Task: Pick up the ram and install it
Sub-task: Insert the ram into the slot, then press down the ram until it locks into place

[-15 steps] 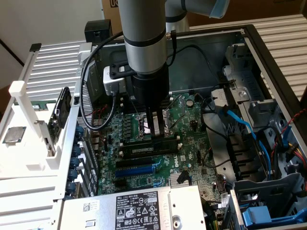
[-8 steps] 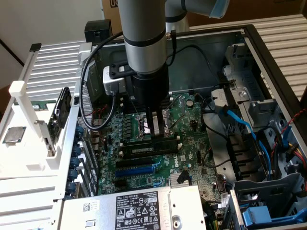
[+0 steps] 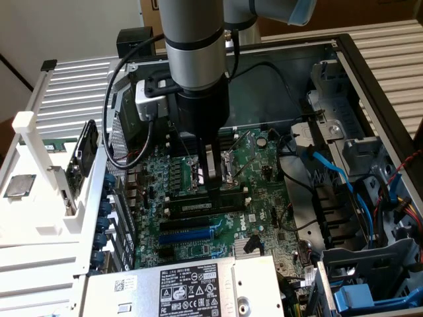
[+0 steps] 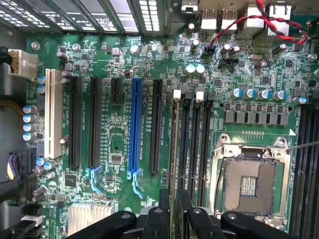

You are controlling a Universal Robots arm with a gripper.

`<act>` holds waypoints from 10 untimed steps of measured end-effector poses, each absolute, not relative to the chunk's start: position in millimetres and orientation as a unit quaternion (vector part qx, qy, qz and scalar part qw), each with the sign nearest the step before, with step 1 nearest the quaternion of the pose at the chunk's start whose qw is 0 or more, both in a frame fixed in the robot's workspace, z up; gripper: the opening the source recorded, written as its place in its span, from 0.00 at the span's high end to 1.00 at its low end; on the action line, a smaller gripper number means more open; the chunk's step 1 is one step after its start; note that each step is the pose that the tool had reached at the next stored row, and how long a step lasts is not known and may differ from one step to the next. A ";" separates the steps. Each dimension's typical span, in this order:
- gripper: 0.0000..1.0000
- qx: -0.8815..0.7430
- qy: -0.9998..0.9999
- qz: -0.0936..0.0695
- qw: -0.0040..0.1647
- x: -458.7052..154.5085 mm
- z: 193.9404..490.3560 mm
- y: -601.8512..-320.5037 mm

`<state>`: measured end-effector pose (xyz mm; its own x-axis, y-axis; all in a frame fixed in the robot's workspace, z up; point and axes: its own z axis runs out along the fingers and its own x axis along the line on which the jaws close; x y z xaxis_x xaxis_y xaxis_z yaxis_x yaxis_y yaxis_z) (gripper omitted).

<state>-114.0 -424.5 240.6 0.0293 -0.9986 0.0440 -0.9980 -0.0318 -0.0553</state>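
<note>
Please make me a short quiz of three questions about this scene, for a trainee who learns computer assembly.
1. True or false: the CPU socket has a cooler mounted on it.
2. Where is the ram?
A) on the white rack outside the case
B) at the gripper, by the black slots beside the CPU socket
C) in the blue slot
3. Fill in: the motherboard has ___ long blue slot(s).

Key: 1 false; 2 B; 3 one.
</note>
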 end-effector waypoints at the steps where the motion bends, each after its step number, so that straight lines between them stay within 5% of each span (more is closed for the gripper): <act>1: 0.78 -0.717 0.696 -0.035 0.004 -114.4 243.2 -424.5; 10: 0.78 -0.717 0.696 -0.035 0.005 -116.2 245.3 -424.5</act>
